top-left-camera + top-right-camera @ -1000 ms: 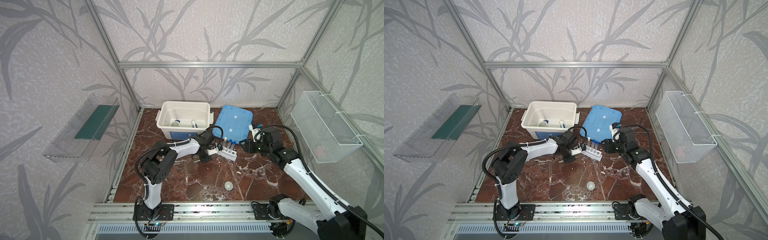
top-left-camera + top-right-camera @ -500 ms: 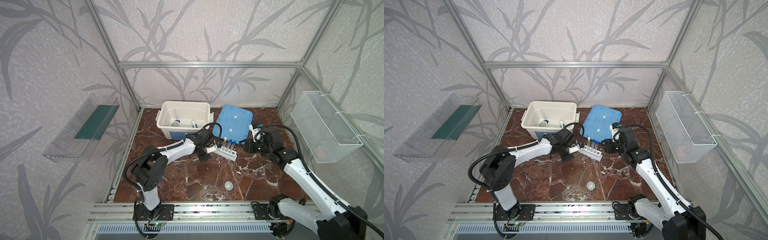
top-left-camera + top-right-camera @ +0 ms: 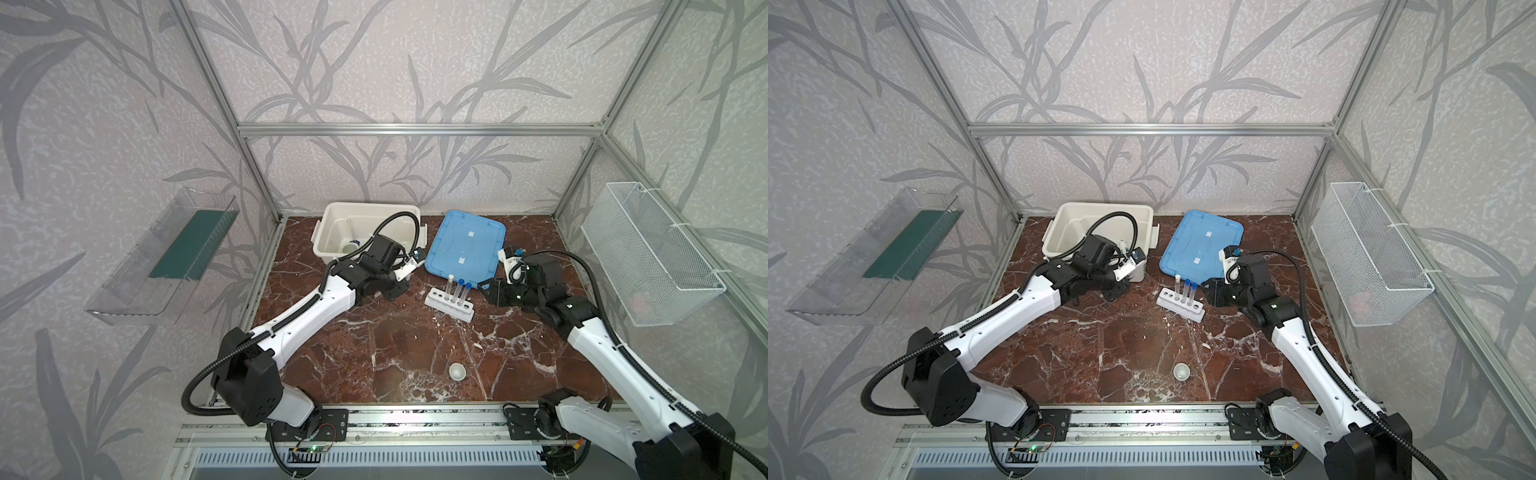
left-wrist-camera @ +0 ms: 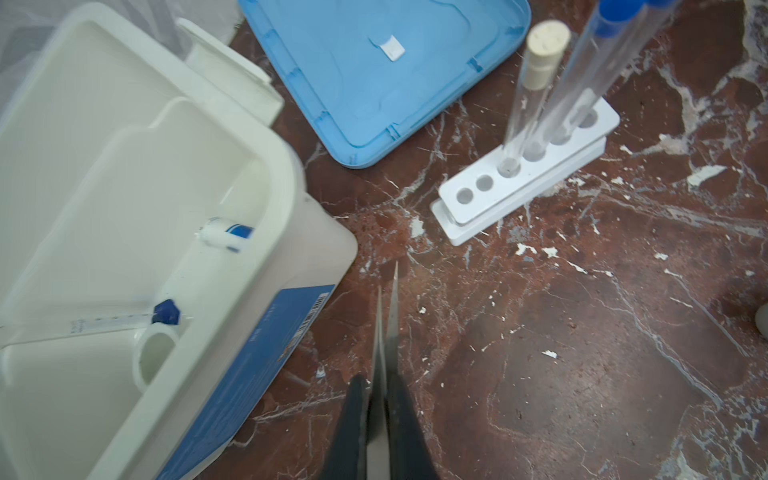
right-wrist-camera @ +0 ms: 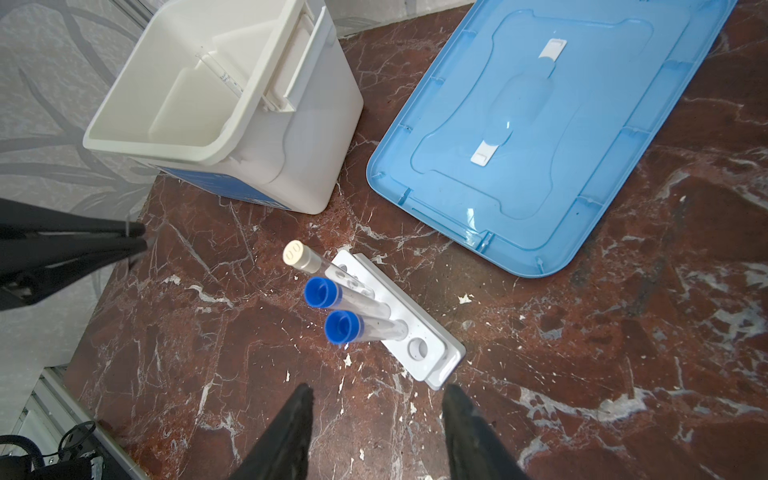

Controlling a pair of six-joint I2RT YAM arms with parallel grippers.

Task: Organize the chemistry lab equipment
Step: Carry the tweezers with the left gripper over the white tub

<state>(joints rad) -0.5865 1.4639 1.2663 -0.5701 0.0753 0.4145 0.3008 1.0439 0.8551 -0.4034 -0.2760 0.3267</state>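
Beside the bin (image 4: 286, 174) corner, high over the table (image 4: 582, 374): left gripper (image 4: 376, 388) is clenched on the tweezers (image 4: 385, 324). The tool's points stick out ahead of the fingers (image 4: 353, 415), pinched together and aimed roughly toward the rack (image 4: 528, 174). The grip sits far back on the tool, probably so the points clear the rim first when it goes in. The bin already holds the bottle (image 4: 226, 235), the cylinder (image 4: 164, 311) lying flat, and one cup (image 4: 153, 353). The lid (image 4: 374, 62) lies flat on the table next to the bin, leaving the bin open for loading. The rack stands between the arms with three tubes (image 5: 321, 292) upright in adjoining holes, one white-capped and two blue. Two holes are empty at one end and one at the other. Right gripper (image 5: 378, 392) has its jaws parted with nothing between them, hanging just short of the rack's near end. It looks parked there to keep out of the left arm's way, or ready to steady the rack. The other cup (image 3: 457, 371) sits alone near the front edge, well apart from everything else. Judgement: the tweezers are bound for the bin, and the front cup is the last loose item.
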